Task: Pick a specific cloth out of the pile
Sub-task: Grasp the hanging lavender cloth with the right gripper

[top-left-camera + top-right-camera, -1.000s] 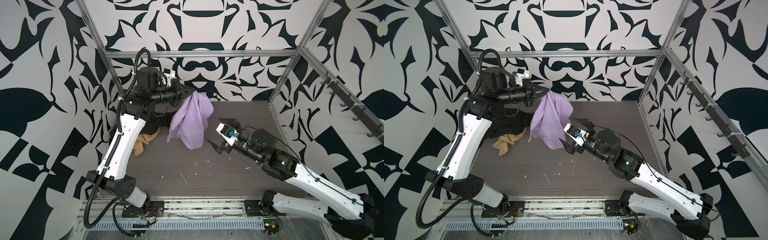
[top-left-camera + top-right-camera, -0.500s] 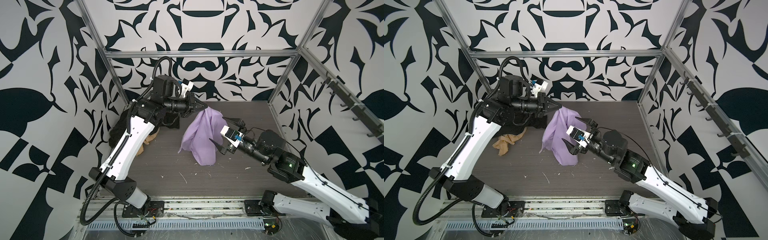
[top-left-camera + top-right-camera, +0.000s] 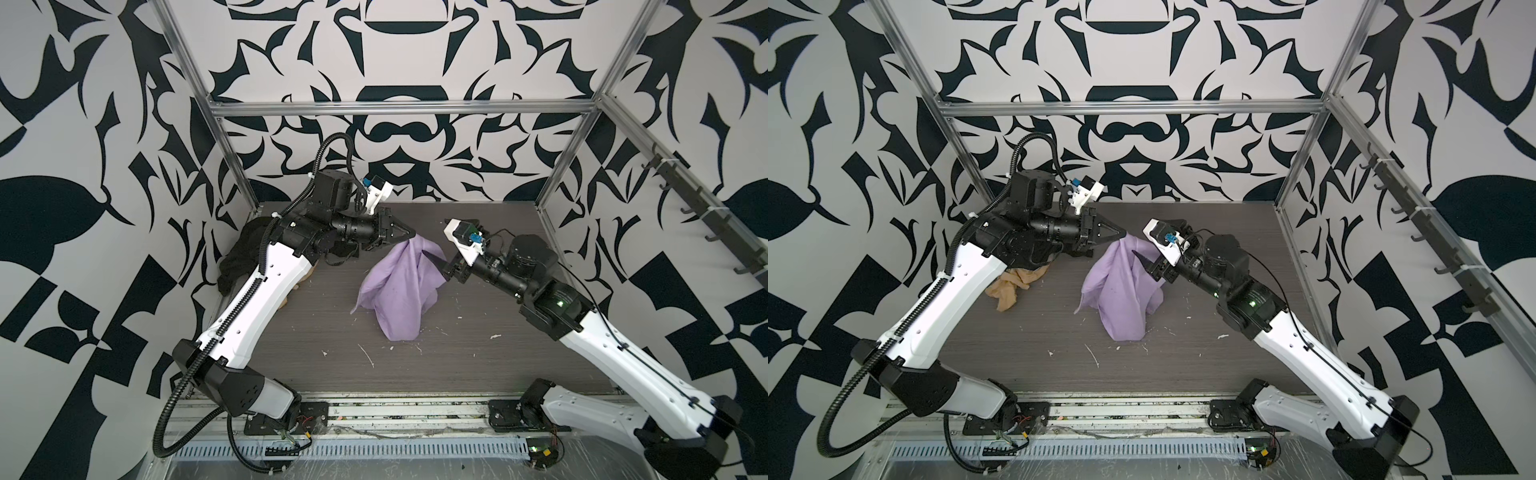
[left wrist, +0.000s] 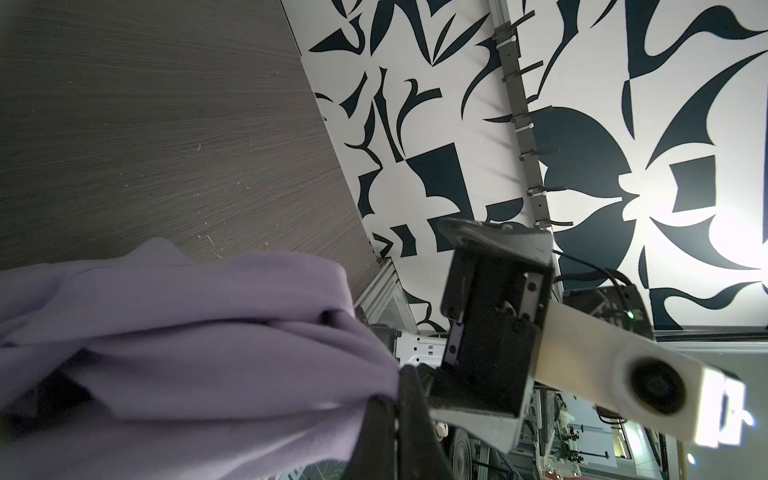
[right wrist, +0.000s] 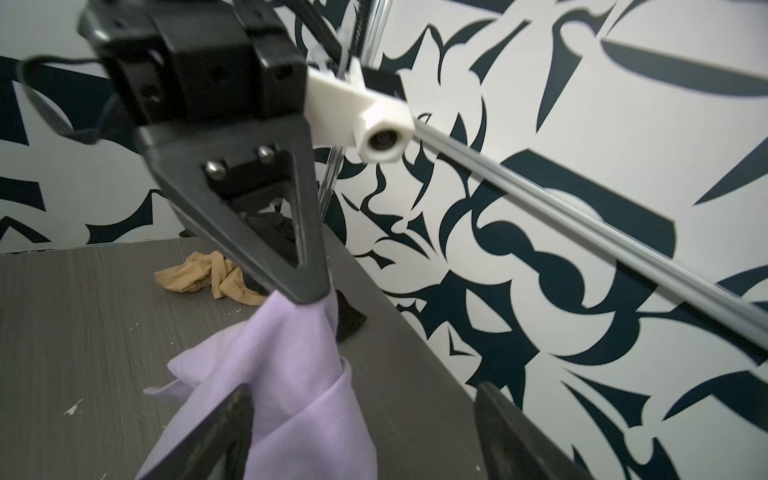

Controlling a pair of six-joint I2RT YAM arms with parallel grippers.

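The lilac cloth (image 3: 399, 286) (image 3: 1121, 291) hangs from my left gripper (image 3: 411, 235) (image 3: 1121, 235), which is shut on its top corner above the middle of the table. Its lower folds rest on the tabletop. My right gripper (image 3: 438, 243) (image 3: 1150, 239) is at the cloth's right side, open, with one finger over the fabric. In the right wrist view the cloth (image 5: 282, 374) fills part of the gap of the right gripper (image 5: 363, 403), and the left gripper (image 5: 307, 295) pinches it above. The left wrist view shows the cloth (image 4: 187, 332) bunched at the left gripper (image 4: 395, 399).
What is left of the pile lies at the back left: a black cloth (image 3: 245, 257) against the wall and a tan-orange cloth (image 3: 1013, 282) (image 5: 208, 276) beside it, partly under my left arm. Small white scraps dot the dark table (image 3: 311, 332). Patterned walls and a metal frame enclose it.
My left gripper has carried the lilac cloth rightward and down from the pile to mid-table, where its bottom now touches. My right gripper has moved in around the cloth's right side.
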